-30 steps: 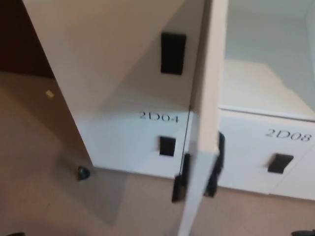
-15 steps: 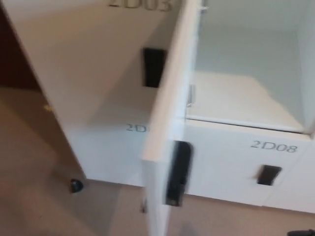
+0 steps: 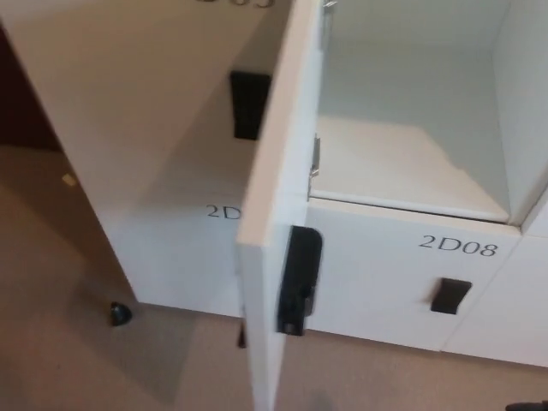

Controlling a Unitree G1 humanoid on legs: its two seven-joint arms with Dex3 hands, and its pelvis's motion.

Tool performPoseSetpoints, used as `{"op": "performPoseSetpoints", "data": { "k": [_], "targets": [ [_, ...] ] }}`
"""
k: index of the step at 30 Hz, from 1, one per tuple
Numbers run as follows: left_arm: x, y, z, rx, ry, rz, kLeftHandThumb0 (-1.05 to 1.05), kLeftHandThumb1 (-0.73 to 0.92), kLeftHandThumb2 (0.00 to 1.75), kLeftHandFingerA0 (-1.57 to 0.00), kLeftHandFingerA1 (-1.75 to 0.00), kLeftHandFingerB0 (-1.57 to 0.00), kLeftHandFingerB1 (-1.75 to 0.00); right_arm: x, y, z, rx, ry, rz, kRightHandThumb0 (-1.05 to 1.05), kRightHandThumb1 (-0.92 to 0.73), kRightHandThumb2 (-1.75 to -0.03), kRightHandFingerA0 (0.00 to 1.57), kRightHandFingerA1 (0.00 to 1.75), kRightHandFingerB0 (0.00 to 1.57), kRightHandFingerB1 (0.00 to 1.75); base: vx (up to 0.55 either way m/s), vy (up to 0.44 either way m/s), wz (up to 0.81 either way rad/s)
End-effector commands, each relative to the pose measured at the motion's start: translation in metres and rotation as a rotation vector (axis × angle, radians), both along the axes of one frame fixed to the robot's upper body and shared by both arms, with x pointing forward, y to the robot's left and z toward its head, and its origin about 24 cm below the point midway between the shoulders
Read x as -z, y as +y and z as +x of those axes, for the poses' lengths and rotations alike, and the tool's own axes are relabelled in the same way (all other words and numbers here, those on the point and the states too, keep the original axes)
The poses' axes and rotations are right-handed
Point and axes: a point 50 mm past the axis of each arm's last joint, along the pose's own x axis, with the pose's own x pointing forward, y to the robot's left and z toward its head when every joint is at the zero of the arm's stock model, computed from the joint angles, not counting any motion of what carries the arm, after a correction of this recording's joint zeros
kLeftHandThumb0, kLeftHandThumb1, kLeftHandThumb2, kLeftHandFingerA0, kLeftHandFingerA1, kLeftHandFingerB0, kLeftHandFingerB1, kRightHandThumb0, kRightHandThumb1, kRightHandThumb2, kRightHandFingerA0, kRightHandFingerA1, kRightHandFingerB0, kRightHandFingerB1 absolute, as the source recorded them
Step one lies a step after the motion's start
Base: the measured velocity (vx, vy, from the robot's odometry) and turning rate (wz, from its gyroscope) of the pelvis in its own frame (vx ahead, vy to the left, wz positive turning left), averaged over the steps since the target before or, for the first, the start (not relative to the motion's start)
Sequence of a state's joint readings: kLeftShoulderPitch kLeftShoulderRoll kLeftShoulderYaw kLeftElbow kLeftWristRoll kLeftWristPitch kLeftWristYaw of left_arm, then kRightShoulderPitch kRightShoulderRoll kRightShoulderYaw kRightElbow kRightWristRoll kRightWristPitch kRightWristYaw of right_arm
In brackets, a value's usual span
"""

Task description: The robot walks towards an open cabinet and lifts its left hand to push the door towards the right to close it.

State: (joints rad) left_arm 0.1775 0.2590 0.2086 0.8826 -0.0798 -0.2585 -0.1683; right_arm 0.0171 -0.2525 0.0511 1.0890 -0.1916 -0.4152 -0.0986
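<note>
Head view shows me the cabinet door (image 3: 274,257) standing open, edge-on; only my right hand's tip visible, so fingers unknown, push not begun.

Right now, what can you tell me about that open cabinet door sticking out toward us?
The open door is a flat white panel, smooth like painted or laminated board, seen almost edge-on and swung out toward the camera. A black latch handle sits on its right-hand face near the lower edge. It hangs from a metal hinge at the left side of the empty white compartment it belongs to. No robot hand touches it; only the tip of one is in view.
</note>
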Motion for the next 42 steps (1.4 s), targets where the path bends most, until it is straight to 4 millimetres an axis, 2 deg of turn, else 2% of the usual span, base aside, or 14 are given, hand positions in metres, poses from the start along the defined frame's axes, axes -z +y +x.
{"op": "performPoseSetpoints", "data": {
  "k": [1, 16, 30, 42],
  "targets": [
    [-0.0042, 0.0039, 0.0017, 0.020, -0.019, 0.040, -0.02, 0.61, 0.57, -0.62, -0.55, -0.44, -0.48, -0.0018, -0.0032, 0.0016, -0.003, -0.003, -0.015, -0.31, -0.67, -0.59, 0.63, 0.50, 0.48, 0.43, -0.08, 0.065, 0.08],
    [-0.0062, 0.0031, 0.0039, 0.024, -0.020, 0.047, -0.04, 0.61, 0.56, -0.62, -0.53, -0.43, -0.46, -0.0028, -0.0029, 0.0039, -0.018, -0.006, -0.020, -0.30, -0.67, -0.59, 0.64, 0.52, 0.49, 0.44, 0.00, -0.001, 0.06],
    [-0.0067, 0.0030, 0.0061, 0.021, -0.022, 0.054, -0.04, 0.60, 0.56, -0.63, -0.54, -0.43, -0.47, -0.0033, -0.0025, 0.0062, -0.036, -0.003, -0.031, -0.30, -0.67, -0.59, 0.65, 0.52, 0.49, 0.43, -0.04, -0.237, 0.05],
    [-0.0080, 0.0039, 0.0088, 0.021, -0.027, 0.045, -0.03, 0.60, 0.56, -0.63, -0.53, -0.44, -0.46, -0.0040, -0.0015, 0.0094, -0.037, -0.003, -0.032, -0.31, -0.67, -0.59, 0.68, 0.52, 0.49, 0.44, -0.01, 0.061, 0.07]
  ]
}}
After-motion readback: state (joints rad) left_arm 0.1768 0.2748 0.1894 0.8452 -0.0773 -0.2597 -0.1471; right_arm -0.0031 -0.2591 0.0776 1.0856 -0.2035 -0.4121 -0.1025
